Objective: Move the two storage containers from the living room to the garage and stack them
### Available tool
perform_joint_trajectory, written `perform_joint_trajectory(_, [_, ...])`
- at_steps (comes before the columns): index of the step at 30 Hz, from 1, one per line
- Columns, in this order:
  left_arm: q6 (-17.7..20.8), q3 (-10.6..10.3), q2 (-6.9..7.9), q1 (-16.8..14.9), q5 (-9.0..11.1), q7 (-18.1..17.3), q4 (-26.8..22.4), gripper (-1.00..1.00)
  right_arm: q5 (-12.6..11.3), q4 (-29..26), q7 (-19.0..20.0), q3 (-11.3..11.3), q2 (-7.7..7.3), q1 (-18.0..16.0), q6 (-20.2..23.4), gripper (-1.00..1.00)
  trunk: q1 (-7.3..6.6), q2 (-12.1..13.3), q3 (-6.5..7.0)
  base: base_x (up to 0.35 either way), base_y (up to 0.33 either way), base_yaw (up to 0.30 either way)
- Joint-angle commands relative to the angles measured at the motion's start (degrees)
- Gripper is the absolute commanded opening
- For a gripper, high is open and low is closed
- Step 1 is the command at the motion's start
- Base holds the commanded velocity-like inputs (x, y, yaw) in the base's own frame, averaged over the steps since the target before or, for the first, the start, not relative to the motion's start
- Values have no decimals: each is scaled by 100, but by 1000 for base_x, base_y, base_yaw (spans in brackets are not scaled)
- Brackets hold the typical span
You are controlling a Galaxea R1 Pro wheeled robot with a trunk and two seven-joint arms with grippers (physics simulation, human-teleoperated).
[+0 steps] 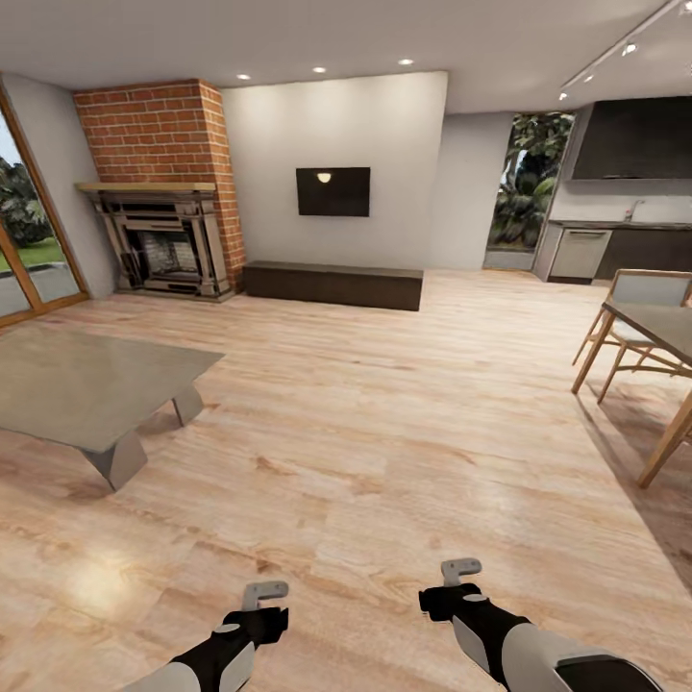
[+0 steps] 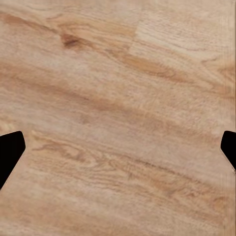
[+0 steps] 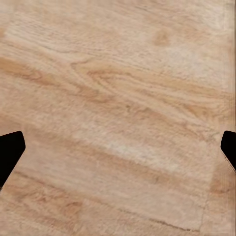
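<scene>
Both pincers (image 2: 118, 147) (image 3: 118, 147) spread wide; head cam: fireplace (image 1: 163, 240).

fireplace (image 1: 165, 240): 1 | wall screen (image 1: 333, 191): 1 | low table (image 1: 86, 384): 1 | pincers: 2

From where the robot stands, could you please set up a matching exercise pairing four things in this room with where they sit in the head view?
Things:
1. brick fireplace
2. low grey table
3. wall screen
4. wooden chair

Places:
A. right edge, by the dining table
B. middle of the far wall
C. far left corner
D. near left, on the wood floor

Pairs: 1-C, 2-D, 3-B, 4-A
</scene>
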Motion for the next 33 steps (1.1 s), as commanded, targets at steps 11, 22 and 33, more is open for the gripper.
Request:
perform_joint_trajectory(11, [-22, 30, -2, -7, 5, 10, 1, 100, 13, 13, -25, 42, 2, -7, -14, 100, 3, -2, -5, 345, 0, -13])
perform_joint_trajectory(22, [-22, 30, -2, -5, 5, 10, 1, 100, 13, 13, -25, 38, 2, -7, -14, 100, 3, -2, -5, 345, 0, 0])
perform_joint_trajectory(33, [-21, 30, -2, -4, 5, 10, 1, 100, 13, 13, -33, 36, -6, -7, -19, 100, 3, -2, -5, 345, 0, 0])
